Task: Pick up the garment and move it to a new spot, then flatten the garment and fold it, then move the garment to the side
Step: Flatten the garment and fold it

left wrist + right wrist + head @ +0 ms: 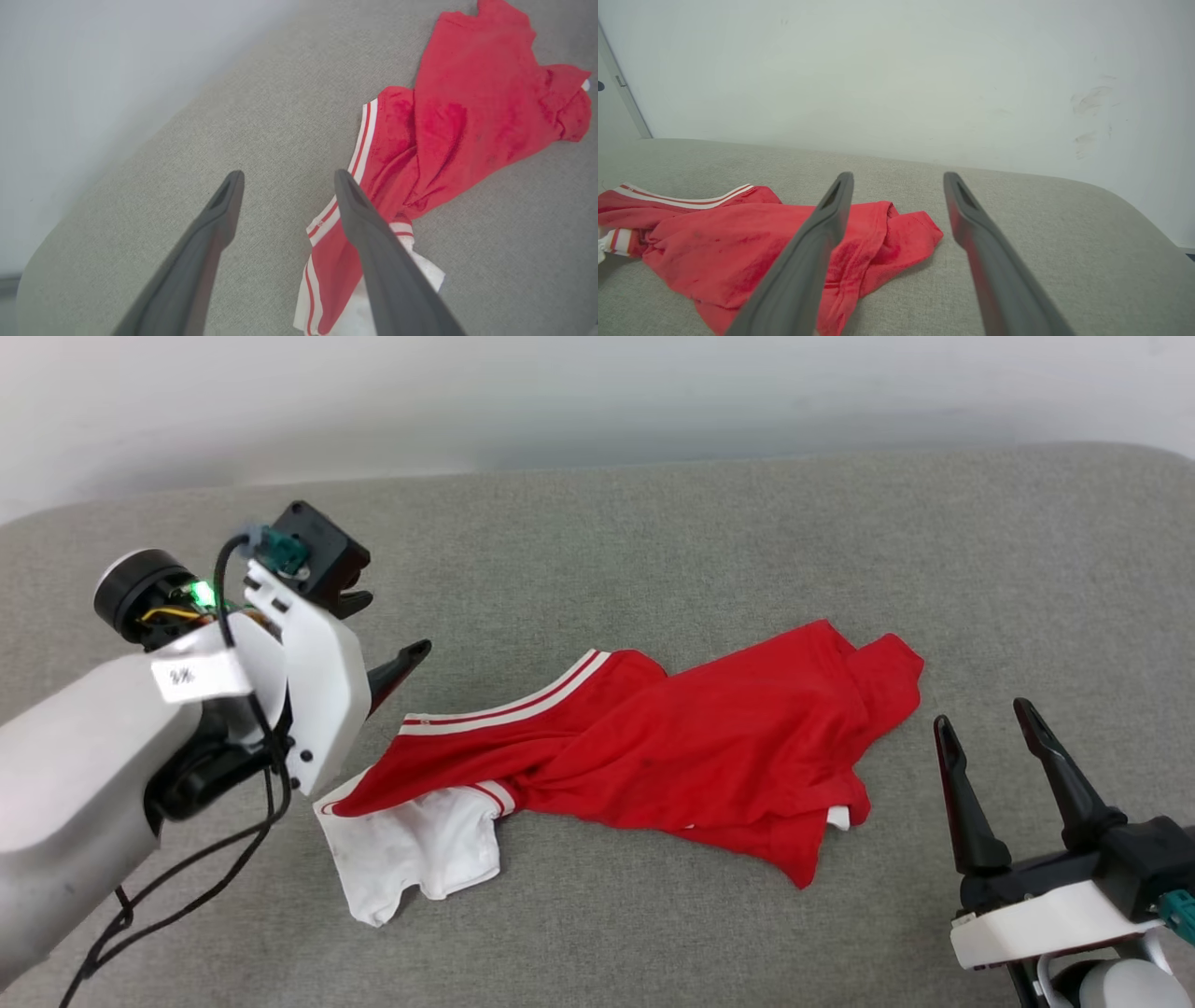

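The red garment [672, 747] lies crumpled on the grey surface, with a white sleeve [411, 845] at its near left and striped trim [509, 705] along its left edge. My left gripper [392, 639] hovers open just left of the trim, nothing between its fingers. In the left wrist view the garment [467, 116] spreads to the right, and the left gripper [287, 177] stands over bare fabric beside the trim. My right gripper [985, 723] is open, just right of the garment's right end. The right wrist view has the garment [738, 233] left of the open right gripper [899, 177].
The grey upholstered surface [653, 541] stretches wide, with a rounded far edge against a pale wall [560, 392]. Black cables [187, 887] hang from my left arm. A door frame [621, 88] stands at the far left of the right wrist view.
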### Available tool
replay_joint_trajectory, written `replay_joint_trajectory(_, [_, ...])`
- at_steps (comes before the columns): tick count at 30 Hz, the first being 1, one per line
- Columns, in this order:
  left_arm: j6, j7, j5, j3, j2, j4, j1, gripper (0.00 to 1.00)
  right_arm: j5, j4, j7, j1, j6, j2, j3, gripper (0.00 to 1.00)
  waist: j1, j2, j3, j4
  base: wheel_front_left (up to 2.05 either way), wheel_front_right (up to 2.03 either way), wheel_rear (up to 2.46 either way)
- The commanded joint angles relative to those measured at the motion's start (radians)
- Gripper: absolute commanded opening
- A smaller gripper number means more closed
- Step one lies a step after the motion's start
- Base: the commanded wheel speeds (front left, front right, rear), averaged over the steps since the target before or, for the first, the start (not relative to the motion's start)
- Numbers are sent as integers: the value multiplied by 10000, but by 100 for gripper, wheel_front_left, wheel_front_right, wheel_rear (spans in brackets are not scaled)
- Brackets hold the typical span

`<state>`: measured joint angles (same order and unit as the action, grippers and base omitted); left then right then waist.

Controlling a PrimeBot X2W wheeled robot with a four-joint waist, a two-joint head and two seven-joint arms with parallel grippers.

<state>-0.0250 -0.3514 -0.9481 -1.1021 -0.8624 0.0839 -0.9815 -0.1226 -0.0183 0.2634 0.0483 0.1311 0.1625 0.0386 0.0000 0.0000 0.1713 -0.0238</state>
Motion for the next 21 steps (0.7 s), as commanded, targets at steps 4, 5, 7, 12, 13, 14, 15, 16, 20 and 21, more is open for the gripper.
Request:
replay_joint_trajectory(4, [-416,-1273,-393,-336,382,734,-544,100,92,39,18,308,-7,-18,-9,100,0,0,433,-294,0,0,0])
replay_joint_trajectory(5, [-488,-1604,-423,-465,417,900,-629,100,88,58,17,369,-5,-35,28,100,0,0,548,-361,0,0,0])
replay_joint_trajectory(7, [-643,-2272,-620,-713,548,1201,-715,100,113,72,17,470,-7,-63,35,100,0,0,763,-458,0,0,0])
replay_joint_trajectory(12, [-860,-3283,-723,-1104,765,1759,-997,100,165,121,17,781,-7,-154,107,100,0,0,1357,-717,0,0,0])
replay_joint_trajectory(13, [-884,-3356,-728,-1163,832,1890,-992,100,178,138,17,848,-7,-172,116,100,0,0,1487,-767,0,0,0])
replay_joint_trajectory(14, [-893,-3429,-701,-1215,891,2002,-1016,100,193,145,17,915,-7,-189,130,100,0,0,1599,-810,0,0,0])
replay_joint_trajectory(15, [-924,-3522,-705,-1267,962,2147,-1010,100,205,151,18,988,-7,-208,143,100,0,0,1696,-847,0,0,0])
replay_joint_trajectory(16, [-952,-3670,-734,-1331,1015,2291,-960,100,219,155,18,1040,-7,-222,167,100,0,0,1785,-887,0,0,0])
replay_joint_trajectory(20, [-1022,-4370,-681,-1638,1144,2576,-599,100,240,152,18,1251,-7,-260,221,100,0,0,2090,-1042,0,0,0])
replay_joint_trajectory(21, [-1038,-4543,-720,-1717,1165,2615,-448,100,247,149,17,1282,-7,-273,217,100,0,0,2140,-1063,0,0,0])
